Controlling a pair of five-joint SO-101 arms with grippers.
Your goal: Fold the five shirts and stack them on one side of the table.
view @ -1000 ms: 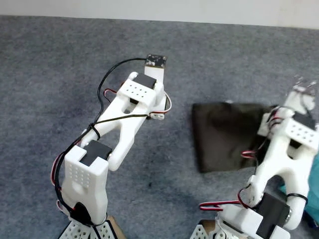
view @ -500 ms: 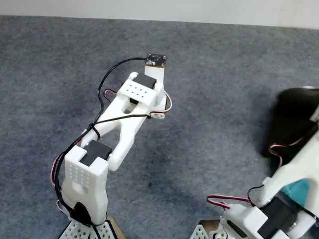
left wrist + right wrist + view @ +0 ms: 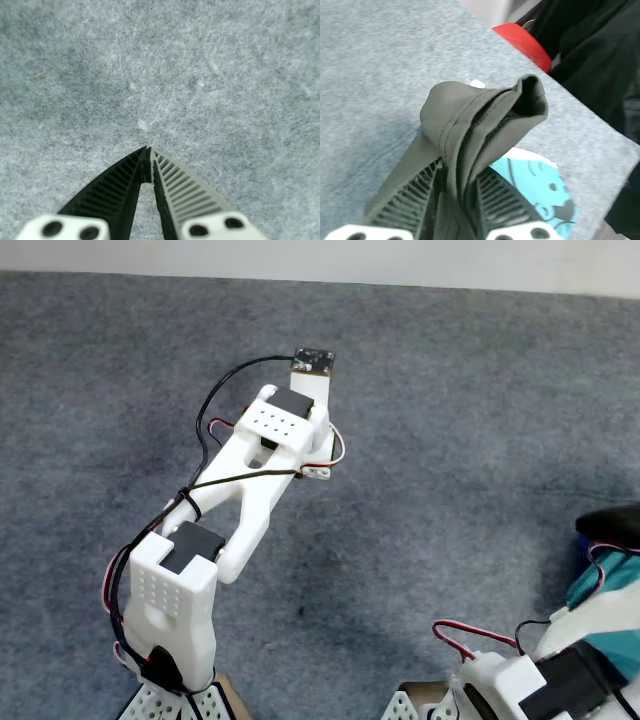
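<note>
The folded dark olive cloth shirt (image 3: 480, 120) is clamped in the right hand (image 3: 457, 172) above the turquoise printed shirt (image 3: 540, 187), near the edge of the grey felt surface (image 3: 370, 60). If it is dropped from there, its folds could be undone (the bundle hangs bunched). The left hand (image 3: 149, 155) is closed and empty.
</note>
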